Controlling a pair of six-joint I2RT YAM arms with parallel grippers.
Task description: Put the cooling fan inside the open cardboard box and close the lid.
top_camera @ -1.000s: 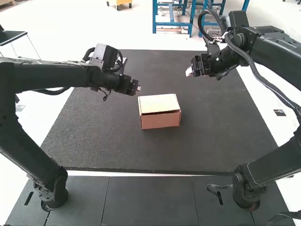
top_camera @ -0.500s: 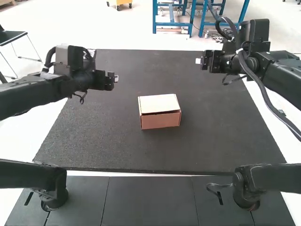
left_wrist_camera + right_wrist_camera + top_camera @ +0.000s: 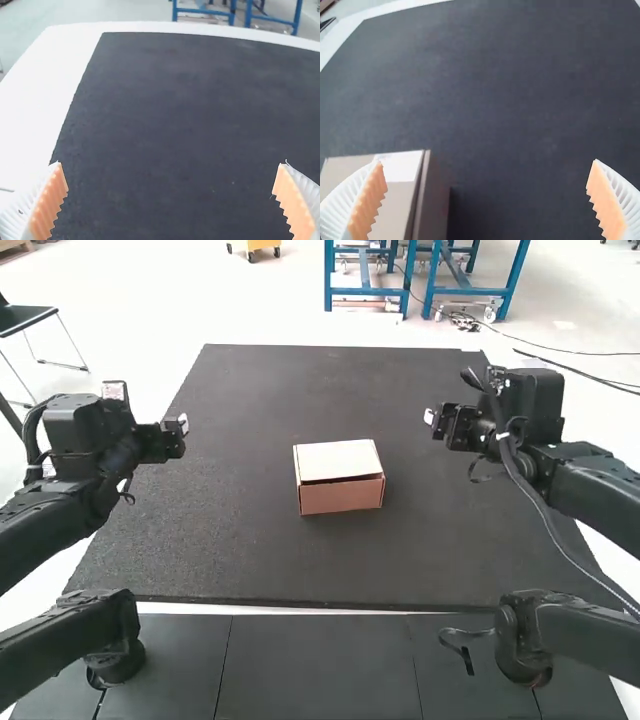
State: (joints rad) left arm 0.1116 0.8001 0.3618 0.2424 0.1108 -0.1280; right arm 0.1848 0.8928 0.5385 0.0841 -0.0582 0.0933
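On the mat [image 3: 250,540] the cardboard box [image 3: 339,476] sits shut, so the job looks done, with the left gripper [image 3: 175,432] and right gripper [image 3: 438,424] far off, fingers wide apart.

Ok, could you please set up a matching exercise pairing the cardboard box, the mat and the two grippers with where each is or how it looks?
Things:
1. cardboard box
2. left gripper
3. right gripper
4. mat

Places or states:
A. black, lying under the box
B. lid shut, mid-mat
C. fingers open, near the mat's left edge
D. fingers open, to the right of the box

Pairs: 1-B, 2-C, 3-D, 4-A.
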